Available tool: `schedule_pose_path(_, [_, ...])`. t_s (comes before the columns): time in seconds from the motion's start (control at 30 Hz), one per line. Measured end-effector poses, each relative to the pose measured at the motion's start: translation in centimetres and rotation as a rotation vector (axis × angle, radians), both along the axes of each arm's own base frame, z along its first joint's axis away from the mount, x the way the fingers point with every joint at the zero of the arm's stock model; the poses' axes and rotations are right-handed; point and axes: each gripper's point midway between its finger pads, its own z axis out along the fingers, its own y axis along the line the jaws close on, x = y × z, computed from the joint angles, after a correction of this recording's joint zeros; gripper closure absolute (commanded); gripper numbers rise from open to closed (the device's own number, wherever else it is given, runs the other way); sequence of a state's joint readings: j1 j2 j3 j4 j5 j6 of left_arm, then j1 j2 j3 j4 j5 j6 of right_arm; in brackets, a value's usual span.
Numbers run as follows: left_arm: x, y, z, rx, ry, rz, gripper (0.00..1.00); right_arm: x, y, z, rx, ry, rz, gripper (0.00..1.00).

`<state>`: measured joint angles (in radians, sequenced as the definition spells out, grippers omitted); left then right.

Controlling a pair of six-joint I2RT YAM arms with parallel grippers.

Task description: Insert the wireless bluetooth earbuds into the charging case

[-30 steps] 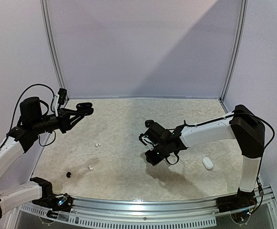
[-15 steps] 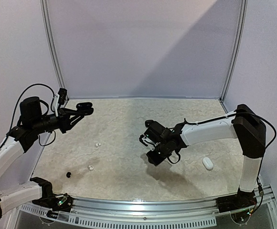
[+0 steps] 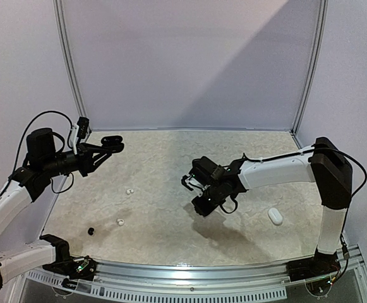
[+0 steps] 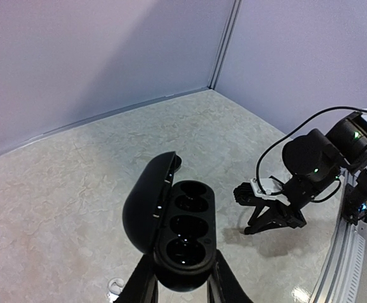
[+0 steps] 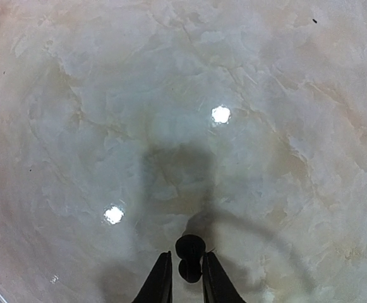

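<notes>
My left gripper (image 3: 107,144) is raised over the table's left side, shut on an open black charging case (image 4: 182,227); the lid stands up on the left and the dark wells face up. At mid-table my right gripper (image 3: 199,207) points down at the table. Its fingers hold a small glossy black earbud (image 5: 189,255) just above the surface. Loose on the table at the left lie two white earbuds (image 3: 129,190) (image 3: 120,221) and a black earbud (image 3: 91,230).
A white pebble-shaped case (image 3: 275,216) lies near the right arm's base. Walls close the table at the back and both sides. A metal rail (image 3: 189,270) runs along the front edge.
The right gripper's fingers have closed in on the black earbud, and that arm has risen slightly. The left arm and its case have not moved.
</notes>
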<state>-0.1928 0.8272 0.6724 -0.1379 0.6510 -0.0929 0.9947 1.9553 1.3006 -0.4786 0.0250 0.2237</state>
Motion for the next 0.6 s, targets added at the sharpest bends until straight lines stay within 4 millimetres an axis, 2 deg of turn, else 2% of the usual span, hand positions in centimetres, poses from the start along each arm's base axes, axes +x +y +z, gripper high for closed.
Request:
schedule_pose_path(0.13, [-0.01,0.00,-0.03,0.003,-0.001,-0.001,1.00,-0.21,-0.34,-0.18,-0.015,0.009,0.002,0.84])
schedule_pose_path(0.37, [-0.02,-0.01,-0.03,0.005,-0.004,-0.002,1.00,-0.42,-0.59,-0.32,-0.029,0.015,0.013,1.00])
schedule_pose_path(0.6, [-0.82,-0.78,0.00,0.016,-0.029,-0.077,1.00,-0.84,-0.24,-0.02,-0.021,0.033,0.053,1.00])
